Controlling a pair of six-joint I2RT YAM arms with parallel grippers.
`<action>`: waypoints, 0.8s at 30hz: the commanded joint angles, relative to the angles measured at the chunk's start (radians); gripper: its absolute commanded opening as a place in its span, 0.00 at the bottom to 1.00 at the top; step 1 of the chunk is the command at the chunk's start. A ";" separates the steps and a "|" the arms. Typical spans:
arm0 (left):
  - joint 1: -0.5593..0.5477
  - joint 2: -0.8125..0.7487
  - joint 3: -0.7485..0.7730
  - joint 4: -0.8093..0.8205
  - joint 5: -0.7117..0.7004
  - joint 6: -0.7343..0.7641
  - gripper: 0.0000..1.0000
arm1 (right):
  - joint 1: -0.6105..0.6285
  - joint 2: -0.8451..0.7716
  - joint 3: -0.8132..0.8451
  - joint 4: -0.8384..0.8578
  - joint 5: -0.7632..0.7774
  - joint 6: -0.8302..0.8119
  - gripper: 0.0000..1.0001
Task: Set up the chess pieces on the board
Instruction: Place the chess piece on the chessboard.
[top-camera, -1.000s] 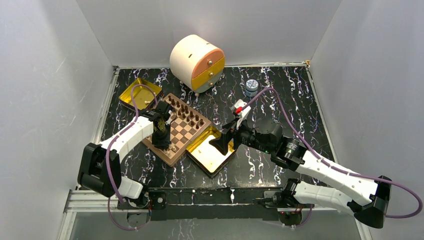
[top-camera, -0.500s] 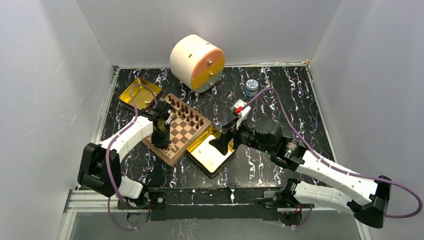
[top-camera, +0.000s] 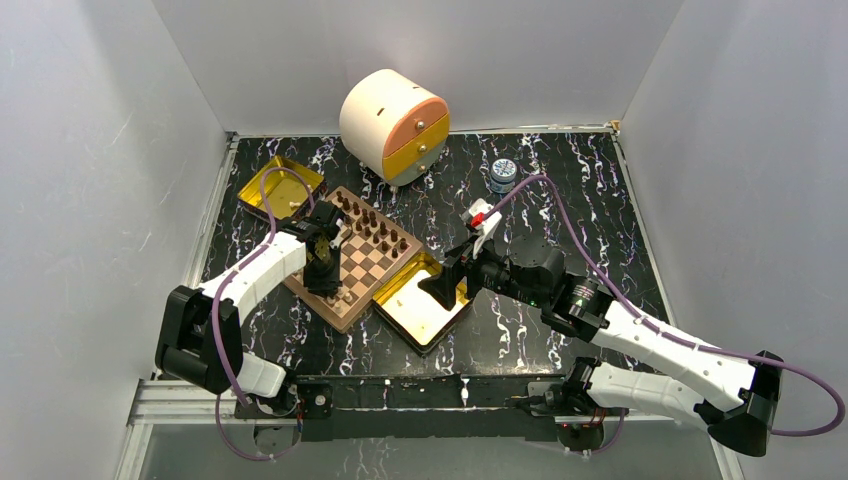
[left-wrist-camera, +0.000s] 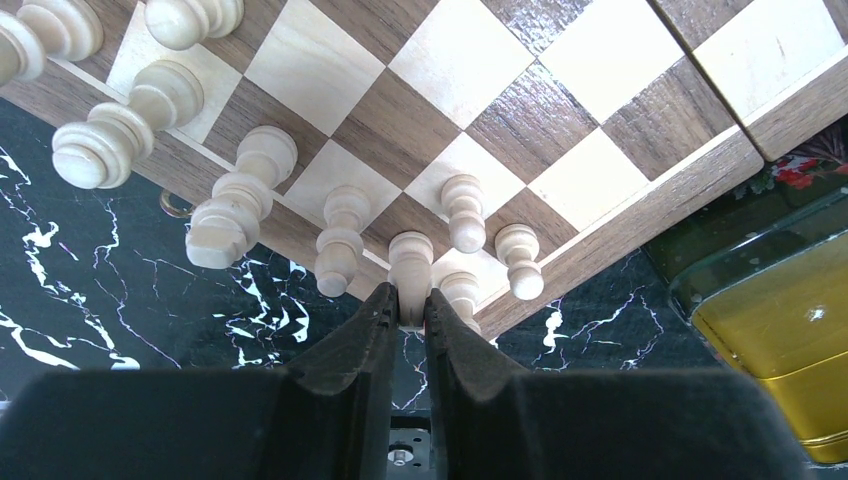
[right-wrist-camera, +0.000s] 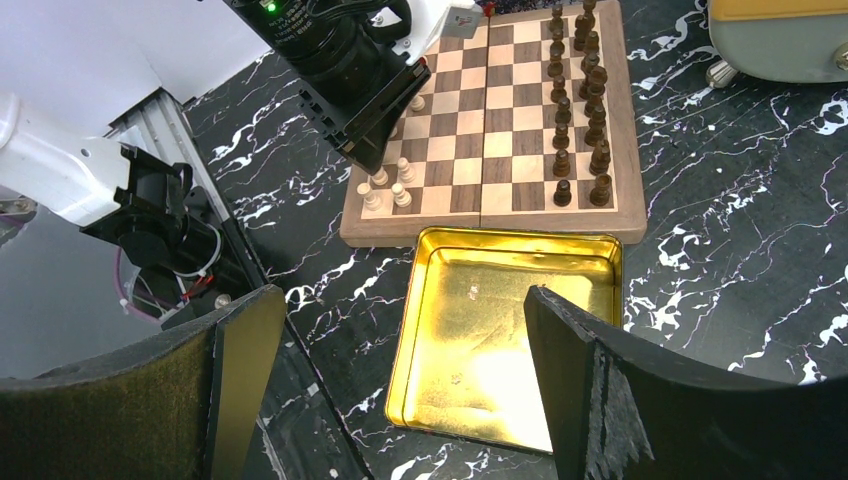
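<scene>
The left tool (left-wrist-camera: 408, 318) pinches a light chess piece (left-wrist-camera: 410, 262) to stand it in its row on the board (left-wrist-camera: 420, 130), while the right tool (right-wrist-camera: 395, 305) hangs wide open.

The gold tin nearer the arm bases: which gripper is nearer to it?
Right. The right gripper hangs above the tin, jaws open. The left gripper is off to its side, over the edge of the board, jaws shut on a light piece.

Brown-and-tan checkered board (top-camera: 368, 262), gold tin (top-camera: 415, 318), black-white marbled table (top-camera: 505, 335)
</scene>
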 joint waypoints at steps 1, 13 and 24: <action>0.006 -0.016 0.035 -0.028 -0.021 0.007 0.15 | 0.003 -0.021 0.048 0.023 0.008 0.012 0.99; 0.006 -0.028 0.076 -0.052 -0.003 0.008 0.25 | 0.002 -0.018 0.046 0.021 0.008 0.019 0.99; 0.007 -0.084 0.272 -0.055 -0.045 0.004 0.31 | 0.003 -0.025 0.033 -0.004 0.020 0.037 0.99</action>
